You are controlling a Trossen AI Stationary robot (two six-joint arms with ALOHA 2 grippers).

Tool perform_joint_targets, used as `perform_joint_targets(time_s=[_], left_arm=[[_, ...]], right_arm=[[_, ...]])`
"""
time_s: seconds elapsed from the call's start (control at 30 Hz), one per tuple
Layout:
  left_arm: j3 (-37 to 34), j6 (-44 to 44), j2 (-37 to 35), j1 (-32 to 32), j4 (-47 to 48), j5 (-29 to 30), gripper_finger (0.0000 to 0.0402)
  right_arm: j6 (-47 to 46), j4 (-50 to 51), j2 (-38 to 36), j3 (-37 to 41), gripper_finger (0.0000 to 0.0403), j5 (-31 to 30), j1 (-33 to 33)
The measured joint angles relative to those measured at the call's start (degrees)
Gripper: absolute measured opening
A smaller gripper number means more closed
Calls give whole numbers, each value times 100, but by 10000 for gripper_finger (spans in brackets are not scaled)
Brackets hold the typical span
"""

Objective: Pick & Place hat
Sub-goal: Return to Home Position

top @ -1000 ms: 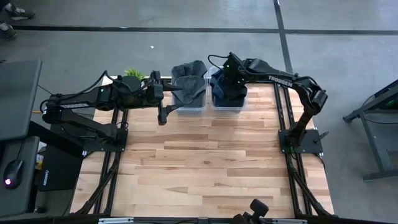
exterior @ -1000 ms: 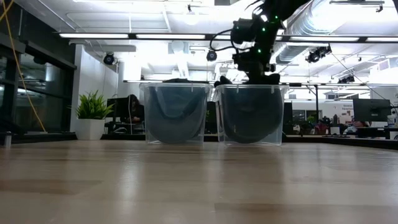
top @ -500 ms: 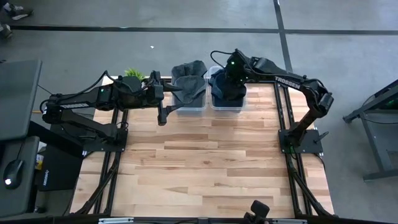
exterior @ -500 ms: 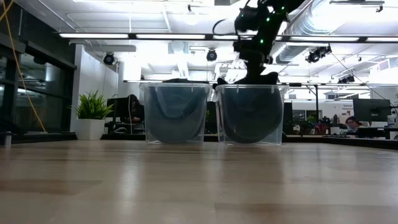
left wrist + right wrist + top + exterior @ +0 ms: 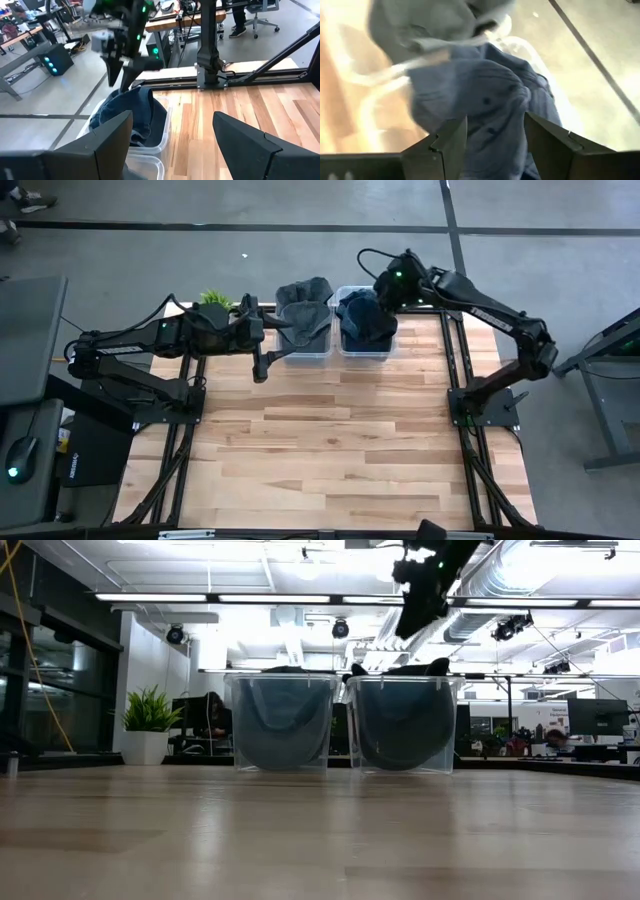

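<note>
one wood table [image 5: 330, 440], two dark arms, two clear bins side by side at its far edge. high view: the left arm lies stretched along the far-left side, left gripper [image 5: 283, 338] just beside the left bin [image 5: 305, 357]. the right arm reaches in from its base on the right edge, right gripper [image 5: 382, 292] over the far right part of the right bin [image 5: 365, 354]. high view can't resolve either pincer, the wrist views do. left wrist view: own fingers [image 5: 110, 140] spread wide with nothing between them. it also catches the right gripper from the side, hanging clear above the cloth with air under it. right wrist view: own fingers [image 5: 447, 145] parted and empty, looking down onto the heap. low view adds height: of the two grippers it only catches the right one, well above the right bin's rim and touching nothing. contents: the right bin holds the blue caps [image 5: 362, 320], piled past the rim, and the low view shows cloth poking over the top edge. the left bin holds grey caps [image 5: 305, 305], heaped as well. through the walls the low view shows both bins packed dark, colours hard to tell apart there. small stuff: a potted plant [image 5: 215, 298] at the far-left corner, and a person [image 5: 215, 712] seated in the room behind it, low view only.
</note>
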State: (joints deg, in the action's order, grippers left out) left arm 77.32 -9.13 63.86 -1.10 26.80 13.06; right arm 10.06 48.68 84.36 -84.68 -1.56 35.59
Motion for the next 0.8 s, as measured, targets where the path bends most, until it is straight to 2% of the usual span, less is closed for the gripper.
perform_joint_targets(time_s=[0.13,0.37,0.53,0.8], left_arm=[[-4,20,0,0,170,107,273],[-71,158,-107,0,618,247,273],[-671,323,-439,0,454,247,273],[-2051,529,-1462,2,-735,121,273]], right_arm=[[-53,43,-285,0,190,366,-97],[-54,53,-1030,176,167,381,-658],[-219,-685,-1889,1163,145,284,-1032],[-876,-1566,-3369,2741,119,249,-1477]])
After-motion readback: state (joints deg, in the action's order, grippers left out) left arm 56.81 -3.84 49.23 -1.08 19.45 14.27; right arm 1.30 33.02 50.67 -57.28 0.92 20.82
